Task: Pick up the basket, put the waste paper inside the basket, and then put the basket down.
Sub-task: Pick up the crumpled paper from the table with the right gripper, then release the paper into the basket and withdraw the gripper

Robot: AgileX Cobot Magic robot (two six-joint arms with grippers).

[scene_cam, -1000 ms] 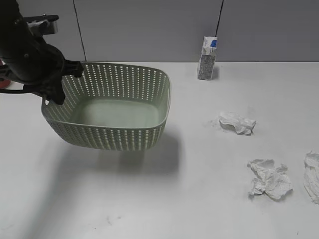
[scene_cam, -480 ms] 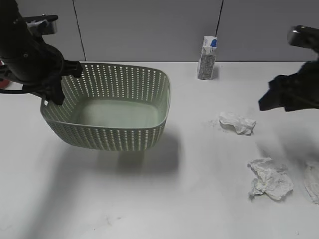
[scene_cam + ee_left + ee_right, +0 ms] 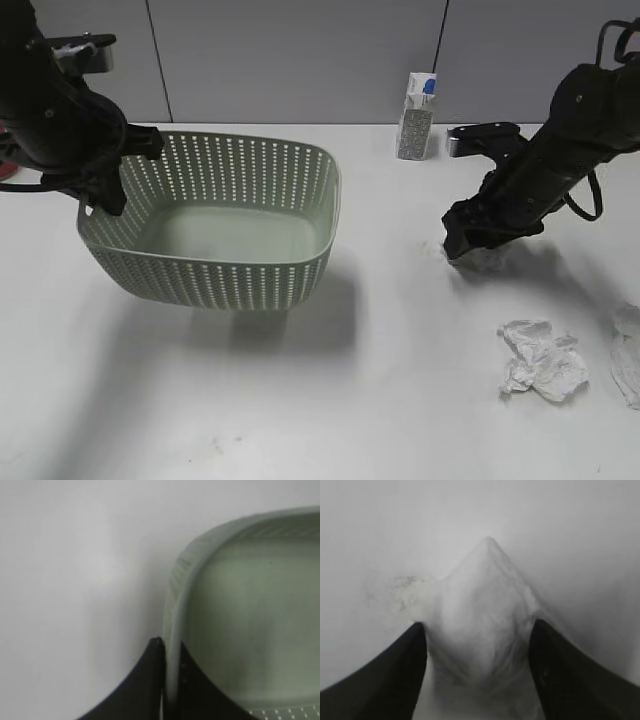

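Observation:
The pale green perforated basket [image 3: 235, 225] hangs tilted above the table on the left. My left gripper [image 3: 100, 195] is shut on its left rim; the left wrist view shows the rim [image 3: 172, 625] pinched between the jaws [image 3: 169, 647]. My right gripper [image 3: 468, 245] is down over one waste paper wad [image 3: 490, 262], mostly hidden beneath it. In the right wrist view the jaws [image 3: 480, 630] are open with that wad [image 3: 482, 615] between them. Two more wads lie at the front right [image 3: 542, 358] and at the right edge [image 3: 628, 355].
An upright white-grey carton with a blue top [image 3: 416, 116] stands at the back of the white table [image 3: 330, 410], near the grey wall. The basket casts a shadow under itself.
My right arm came in from the right and dropped over the nearest paper wad. The basket sank slightly in my left gripper's hold.

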